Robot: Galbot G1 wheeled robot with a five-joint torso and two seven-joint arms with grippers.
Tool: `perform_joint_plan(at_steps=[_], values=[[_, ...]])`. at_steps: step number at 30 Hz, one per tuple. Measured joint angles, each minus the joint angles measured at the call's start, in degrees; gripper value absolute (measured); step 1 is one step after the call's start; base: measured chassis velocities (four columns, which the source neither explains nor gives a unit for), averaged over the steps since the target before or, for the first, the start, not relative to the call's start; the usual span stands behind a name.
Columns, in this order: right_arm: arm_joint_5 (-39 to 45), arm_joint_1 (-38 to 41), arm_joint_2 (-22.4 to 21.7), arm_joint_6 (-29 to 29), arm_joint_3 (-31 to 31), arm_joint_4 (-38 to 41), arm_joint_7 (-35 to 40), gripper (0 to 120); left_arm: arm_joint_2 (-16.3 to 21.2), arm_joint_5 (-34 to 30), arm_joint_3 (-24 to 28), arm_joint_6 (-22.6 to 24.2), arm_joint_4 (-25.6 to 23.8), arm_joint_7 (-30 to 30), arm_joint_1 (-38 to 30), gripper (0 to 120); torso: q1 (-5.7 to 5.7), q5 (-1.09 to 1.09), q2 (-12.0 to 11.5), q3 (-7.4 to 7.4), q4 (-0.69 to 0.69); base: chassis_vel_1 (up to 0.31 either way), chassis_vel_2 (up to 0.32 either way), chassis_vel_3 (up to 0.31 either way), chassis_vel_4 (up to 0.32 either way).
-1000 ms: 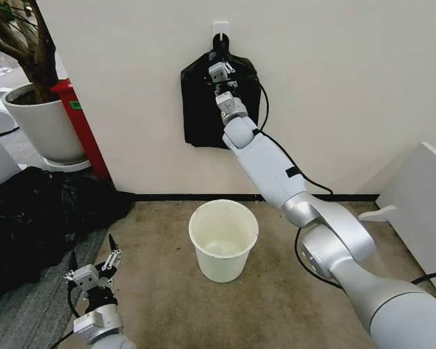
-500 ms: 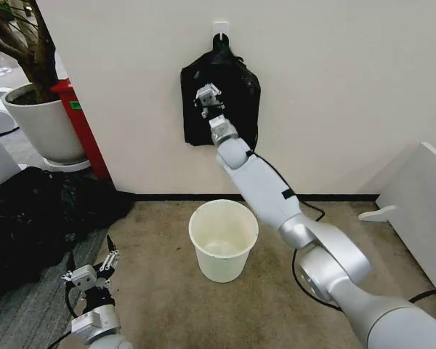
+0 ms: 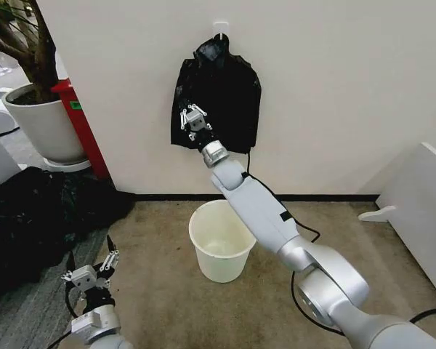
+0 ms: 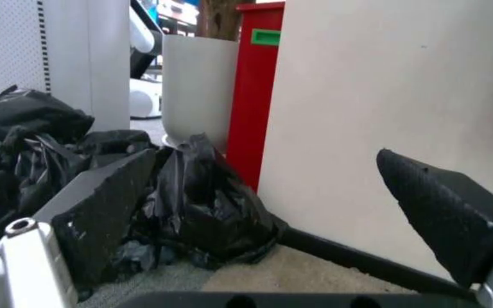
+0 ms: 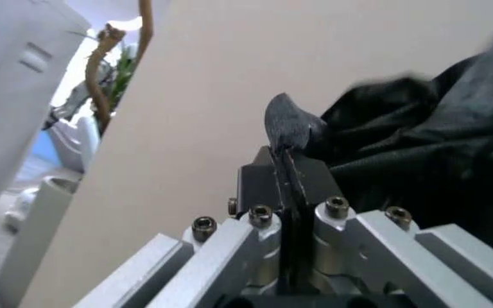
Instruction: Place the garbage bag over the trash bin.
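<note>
The right pincer (image 3: 191, 120) is clamped on the hanging bag (image 3: 229, 87) to pull it free for the bin (image 3: 222, 241); the left pincer (image 3: 91, 273), fingers apart, waits low.

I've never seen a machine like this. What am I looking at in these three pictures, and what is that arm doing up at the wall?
It is a wheeled robot with two arms. One picture comes from a camera on its head, looking down; the other two come from cameras on its wrists.

The right gripper is raised to the wall, fingers pressed together on an edge of the black garbage bag that hangs from a hook. Its wrist camera shows this close up: closed fingers with crinkly black plastic beside them.

The left gripper waits low near the floor, fingers open. Its camera sees a heap of black plastic by the wall.

On the carpet stands the cream trash bin, with no bag on it yet.
</note>
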Motion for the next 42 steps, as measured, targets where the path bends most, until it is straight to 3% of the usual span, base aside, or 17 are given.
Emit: perform_joint_plan(at_steps=[17, 42], values=[[2.3, -8.9, -5.0, 6.6, 1.3, 1.2, -11.4, 0, -0.2, 0.1, 0.2, 0.0, -0.2, 0.0, 0.1, 100, 0.00, -0.01, 0.0, 0.00, 0.01, 0.000, 0.000, 0.000, 0.000], [-2.8, -14.5, -6.7, 10.2, 1.9, -1.4, -14.9, 0, 0.8, -0.6, 0.3, -0.2, -1.1, 0.0, 0.1, 100, 0.00, -0.01, 0.0, 0.00, 0.01, 0.000, 0.000, 0.000, 0.000]])
